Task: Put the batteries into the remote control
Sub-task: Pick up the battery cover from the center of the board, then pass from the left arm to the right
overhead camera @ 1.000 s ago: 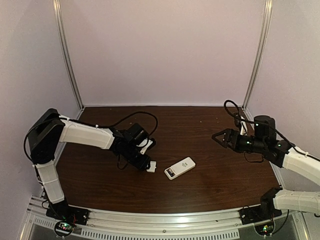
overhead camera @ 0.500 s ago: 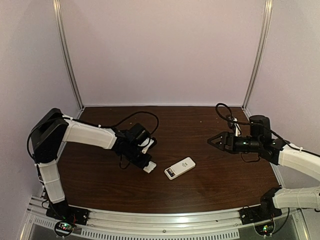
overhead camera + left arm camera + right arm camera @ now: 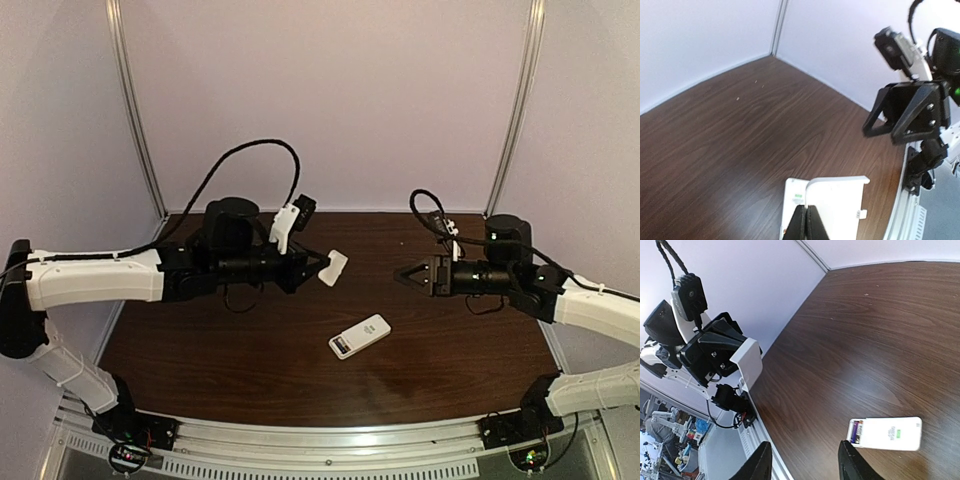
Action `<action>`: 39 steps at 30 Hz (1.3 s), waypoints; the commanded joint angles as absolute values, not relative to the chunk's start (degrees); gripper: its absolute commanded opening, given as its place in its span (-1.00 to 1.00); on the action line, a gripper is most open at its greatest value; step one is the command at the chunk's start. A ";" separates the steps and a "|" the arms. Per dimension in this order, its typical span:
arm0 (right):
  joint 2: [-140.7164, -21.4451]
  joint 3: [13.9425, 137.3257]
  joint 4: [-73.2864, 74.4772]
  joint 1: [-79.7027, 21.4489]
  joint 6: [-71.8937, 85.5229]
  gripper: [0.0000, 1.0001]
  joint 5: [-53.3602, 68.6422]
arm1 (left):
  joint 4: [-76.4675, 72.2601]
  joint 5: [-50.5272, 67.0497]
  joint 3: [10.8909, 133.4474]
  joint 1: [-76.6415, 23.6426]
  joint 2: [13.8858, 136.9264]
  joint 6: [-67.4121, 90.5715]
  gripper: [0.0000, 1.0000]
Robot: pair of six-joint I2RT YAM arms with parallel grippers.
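Note:
The remote control [image 3: 362, 335] lies back up on the table, mid-front, below and between the two grippers. Its open end bay shows the dark batteries [image 3: 856, 432] lying inside. My left gripper [image 3: 322, 268] hangs above the table, shut on a small flat white plastic piece [image 3: 334, 266]. In the left wrist view that piece [image 3: 845, 200] stands edge-on in the shut fingers [image 3: 807, 222], with the remote control [image 3: 794, 200] beneath it. My right gripper [image 3: 403, 277] faces the piece from the right, a short gap away, jaws open and nothing between them.
Dark wood table [image 3: 440, 370] with pale walls at the back and sides. An aluminium rail [image 3: 330, 440] runs along the near edge. Both arms' cables loop above the wrists.
The left arm lifted off the table with the white piece and swung up toward the centre. The right gripper moved left toward it and its jaws narrowed.

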State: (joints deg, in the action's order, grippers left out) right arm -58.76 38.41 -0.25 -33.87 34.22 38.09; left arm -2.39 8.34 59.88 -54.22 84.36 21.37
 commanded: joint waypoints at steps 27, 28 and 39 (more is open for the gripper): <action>-69.39 55.18 2.46 -51.87 24.04 -0.92 22.20 | -15.38 -1.42 61.05 -62.75 84.08 21.84 -1.00; -69.42 55.19 2.48 -51.87 23.93 -0.97 22.30 | -15.38 -1.29 60.98 -62.90 83.97 21.88 -1.00; -66.40 55.22 6.66 -51.86 19.35 -1.00 21.10 | -11.40 2.40 59.77 -63.06 80.93 20.18 0.20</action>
